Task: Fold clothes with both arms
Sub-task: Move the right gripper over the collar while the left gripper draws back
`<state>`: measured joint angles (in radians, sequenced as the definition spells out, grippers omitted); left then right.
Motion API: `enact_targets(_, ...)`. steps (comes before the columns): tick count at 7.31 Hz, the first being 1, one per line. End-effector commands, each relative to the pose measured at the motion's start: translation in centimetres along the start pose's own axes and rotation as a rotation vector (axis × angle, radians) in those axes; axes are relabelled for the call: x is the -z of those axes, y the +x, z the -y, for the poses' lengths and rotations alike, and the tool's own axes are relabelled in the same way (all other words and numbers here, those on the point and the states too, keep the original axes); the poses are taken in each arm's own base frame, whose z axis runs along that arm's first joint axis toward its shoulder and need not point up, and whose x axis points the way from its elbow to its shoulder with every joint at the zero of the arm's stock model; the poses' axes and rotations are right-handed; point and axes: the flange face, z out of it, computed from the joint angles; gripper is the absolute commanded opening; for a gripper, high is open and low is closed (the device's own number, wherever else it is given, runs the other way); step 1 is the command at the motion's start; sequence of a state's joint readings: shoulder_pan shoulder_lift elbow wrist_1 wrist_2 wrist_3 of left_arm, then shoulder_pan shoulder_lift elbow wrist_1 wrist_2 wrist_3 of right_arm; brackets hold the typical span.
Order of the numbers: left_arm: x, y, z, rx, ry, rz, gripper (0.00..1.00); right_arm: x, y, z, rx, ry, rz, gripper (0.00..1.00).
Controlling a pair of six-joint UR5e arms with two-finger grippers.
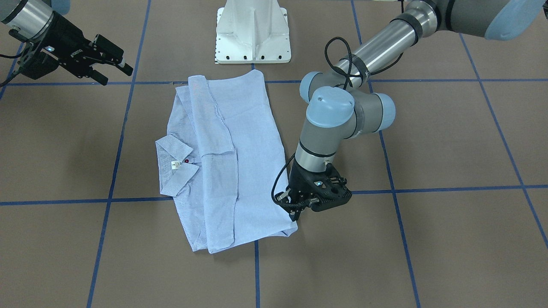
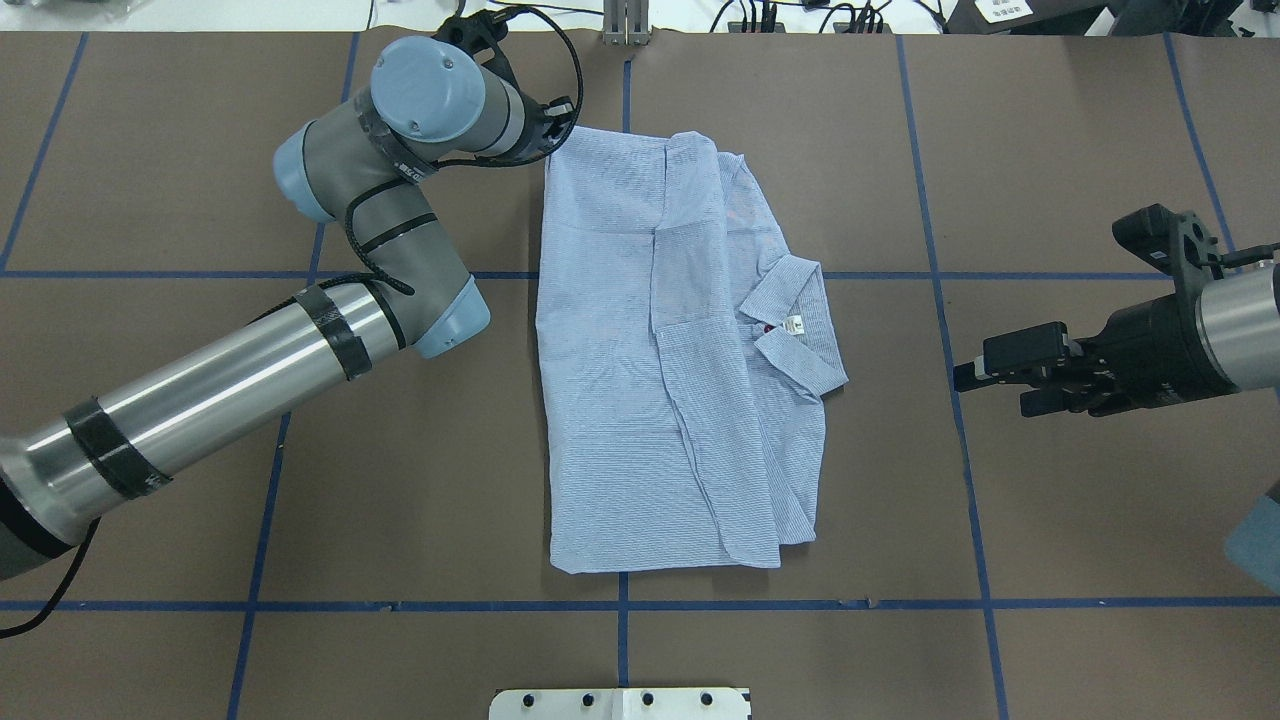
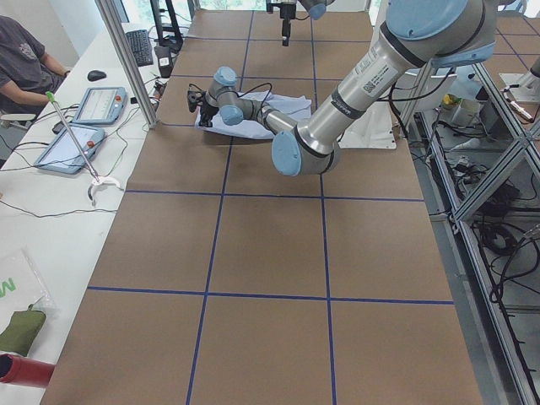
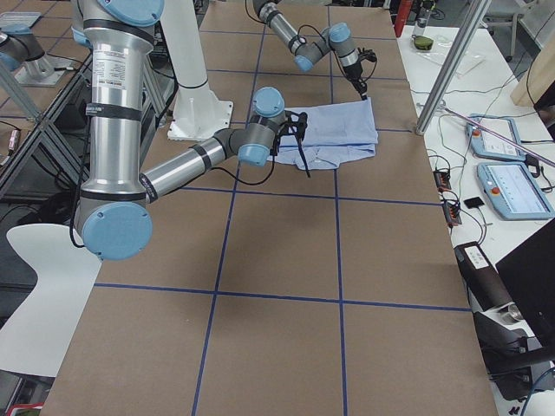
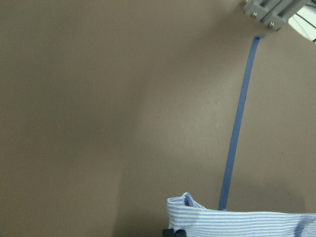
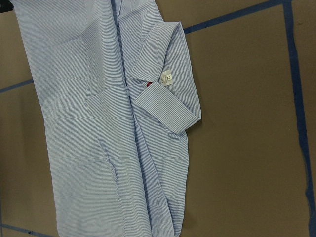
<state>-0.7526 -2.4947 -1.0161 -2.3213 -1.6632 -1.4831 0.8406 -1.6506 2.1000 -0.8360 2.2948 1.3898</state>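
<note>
The light blue striped shirt (image 1: pixel 252 149) lies folded lengthwise into a long rectangle in the middle of the table (image 2: pixel 150 480). Its collar (image 2: pixel 800 325), with the white label and a red button, faces my right side. My left gripper (image 1: pixel 294 214) points down at the shirt's far corner on my left side. In the left wrist view its fingertips (image 5: pixel 173 232) are shut on the striped cloth (image 5: pixel 237 222), whose corner curls up a little. My right gripper (image 2: pixel 990 392) hovers open and empty to the right of the collar, well clear of the shirt (image 6: pixel 84 123).
The white pedestal base (image 1: pixel 252 38) stands at the robot's edge of the table. Blue tape lines (image 2: pixel 620 605) grid the brown surface. Beyond the far edge are tablets (image 4: pixel 512 186) on a white bench and a seated person (image 3: pixel 25 51).
</note>
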Motion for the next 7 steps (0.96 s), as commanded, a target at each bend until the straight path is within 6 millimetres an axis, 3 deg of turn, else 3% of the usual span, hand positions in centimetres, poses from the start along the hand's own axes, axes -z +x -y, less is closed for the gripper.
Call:
enact_targets(1, -1.64, -0.46, 1.03, -0.003, 0.068, -0.043, 0.0, -0.04, 0.0, 0.15, 0.0, 0.011, -0.002, 1.0)
enact_targets(5, -1.38, -0.17, 1.15, -0.004, 0.082, -0.064, 0.0, -0.23, -0.03, 0.45, 0.003, 0.05, -0.009, 1.0)
enact_targets(6, -1.31, -0.1, 1.17, -0.004, 0.084, -0.067, 0.34, -0.38, -0.13, 0.55, 0.004, 0.053, -0.009, 1.0)
enact_targets(7, -1.19, 0.02, 1.17, -0.001, 0.084, -0.07, 0.79, -0.48, -0.15, 0.56, 0.005, 0.052, -0.009, 1.0)
